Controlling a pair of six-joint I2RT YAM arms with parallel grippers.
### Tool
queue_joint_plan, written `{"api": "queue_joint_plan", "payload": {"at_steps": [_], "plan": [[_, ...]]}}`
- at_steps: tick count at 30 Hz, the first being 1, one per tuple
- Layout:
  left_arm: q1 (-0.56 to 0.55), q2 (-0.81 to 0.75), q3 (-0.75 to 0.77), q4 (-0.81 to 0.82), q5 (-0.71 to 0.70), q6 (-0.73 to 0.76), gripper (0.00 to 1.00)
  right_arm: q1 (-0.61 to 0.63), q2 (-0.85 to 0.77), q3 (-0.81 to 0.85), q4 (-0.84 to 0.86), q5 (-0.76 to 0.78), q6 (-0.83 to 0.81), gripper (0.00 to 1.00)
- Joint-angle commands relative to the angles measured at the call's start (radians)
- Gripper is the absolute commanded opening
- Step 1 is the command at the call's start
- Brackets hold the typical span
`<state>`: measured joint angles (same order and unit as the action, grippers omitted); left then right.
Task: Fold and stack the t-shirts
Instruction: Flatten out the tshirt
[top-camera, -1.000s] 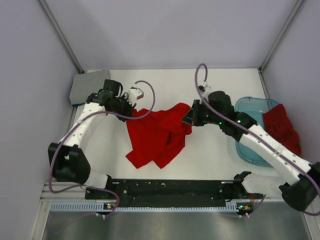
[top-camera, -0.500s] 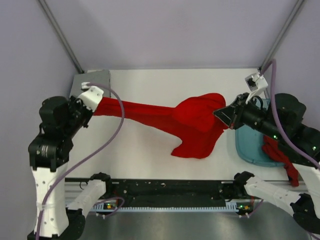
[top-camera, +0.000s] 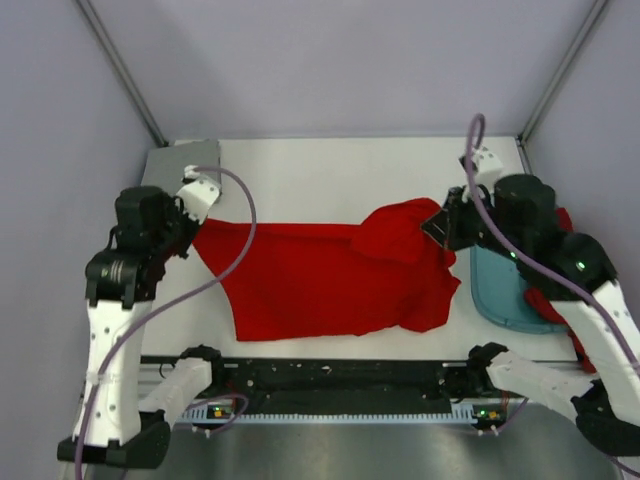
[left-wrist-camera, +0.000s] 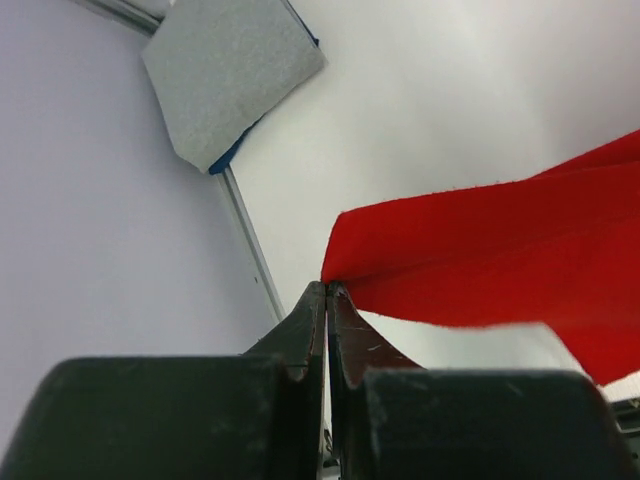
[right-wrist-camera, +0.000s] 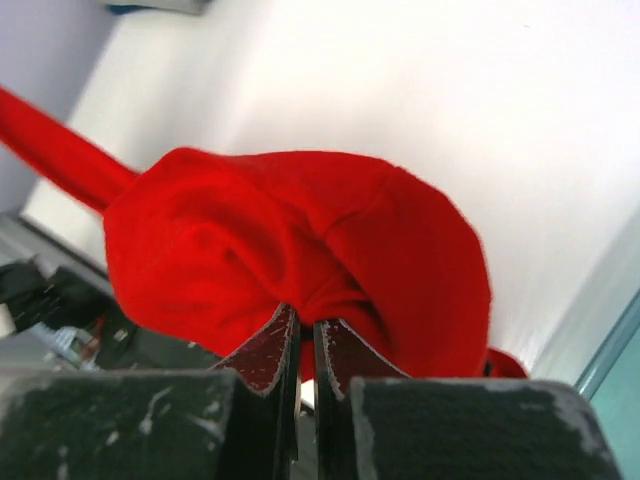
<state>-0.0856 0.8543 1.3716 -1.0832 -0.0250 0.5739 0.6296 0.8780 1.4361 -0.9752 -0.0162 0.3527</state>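
The bright red t-shirt (top-camera: 320, 275) hangs stretched between both grippers above the table, its lower edge draping near the front. My left gripper (top-camera: 193, 228) is shut on the shirt's left corner (left-wrist-camera: 345, 262). My right gripper (top-camera: 440, 228) is shut on a bunched fold at the right end (right-wrist-camera: 330, 260). The darker red t-shirt (top-camera: 560, 300) lies in the light-blue tub (top-camera: 500, 295), mostly behind my right arm. The light grey t-shirt (top-camera: 180, 165) lies folded at the back left corner, also in the left wrist view (left-wrist-camera: 230, 70).
Slanted metal frame posts (top-camera: 125, 75) rise at the back corners. A black rail (top-camera: 340, 378) runs along the near table edge between the arm bases. The table's left edge rail (left-wrist-camera: 250, 245) passes close under my left gripper.
Both arms pulled the bright red shirt apart from a crumpled heap into a taut band, then lowered it, so it now hangs spread as a wide sheet.
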Motion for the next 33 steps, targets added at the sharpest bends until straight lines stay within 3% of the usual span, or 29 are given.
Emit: {"api": "queue_joint_plan", "payload": {"at_steps": [1,3,9,11,13,16,20,23,26,30,33], "plan": [[0.012,0.196,0.088,0.218,-0.069,-0.043,0.00,-0.155,0.226,0.091,0.159,-0.060,-0.093,0.00],[0.012,0.291,0.196,0.246,-0.046,-0.057,0.00,-0.230,0.333,0.194,0.236,-0.169,-0.090,0.00],[0.012,0.501,0.556,0.322,-0.064,-0.066,0.00,-0.324,0.646,0.669,0.247,-0.264,-0.117,0.00],[0.012,0.520,0.648,0.313,-0.062,-0.059,0.00,-0.337,0.676,0.782,0.228,-0.294,-0.118,0.00],[0.012,0.491,0.641,0.322,-0.053,-0.040,0.00,-0.338,0.644,0.772,0.230,-0.307,-0.147,0.00],[0.012,0.386,0.456,0.365,0.000,-0.011,0.00,-0.338,0.511,0.550,0.230,-0.332,-0.188,0.00],[0.012,0.240,0.040,0.431,0.091,0.037,0.00,-0.335,0.351,0.128,0.259,-0.427,-0.210,0.00],[0.012,0.177,-0.222,0.469,0.125,0.044,0.00,-0.332,0.305,-0.179,0.334,-0.461,-0.169,0.00],[0.012,0.152,-0.458,0.549,0.135,0.046,0.00,-0.327,0.329,-0.391,0.400,-0.381,-0.140,0.00],[0.012,0.187,-0.664,0.626,0.151,0.063,0.00,-0.326,0.452,-0.496,0.426,-0.274,-0.077,0.34],[0.012,0.255,-0.732,0.643,0.106,0.067,0.00,-0.320,0.516,-0.516,0.376,-0.182,-0.035,0.47]]}}
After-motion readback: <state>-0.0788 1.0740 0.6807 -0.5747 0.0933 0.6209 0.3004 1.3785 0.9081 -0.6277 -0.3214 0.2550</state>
